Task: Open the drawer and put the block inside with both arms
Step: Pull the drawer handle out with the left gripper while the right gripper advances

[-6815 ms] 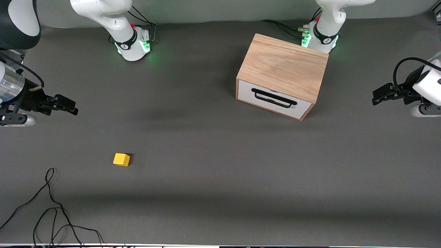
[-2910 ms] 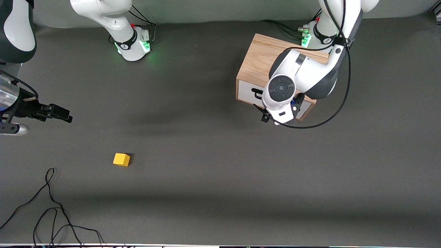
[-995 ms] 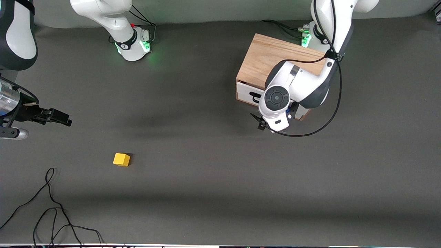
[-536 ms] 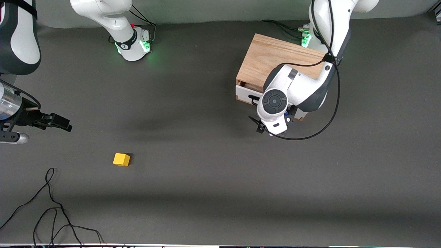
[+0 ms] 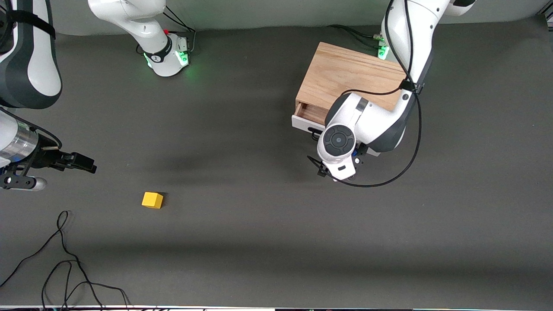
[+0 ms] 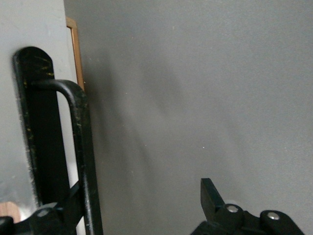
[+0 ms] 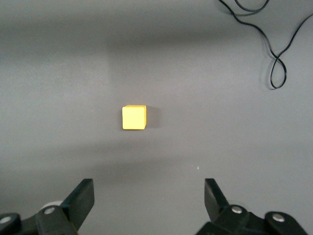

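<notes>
Drawer (image 5: 307, 117) part-open from cabinet (image 5: 348, 80), front view; left gripper (image 5: 335, 166) at its front, block (image 5: 152, 200) well apart, cable (image 5: 60, 255) nearer camera.

Left wrist: handle (image 6: 80, 147) between wide-spread fingers.

Right wrist: right gripper (image 7: 146, 198) spread wide, empty, over table.

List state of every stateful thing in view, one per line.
drawer: partly pulled out of the cabinet
drawer handle: hooked by left gripper, fingers not shut
block: loose on the table, not held
right gripper: open, empty, over the table short of the block
cable: loose on the table
</notes>
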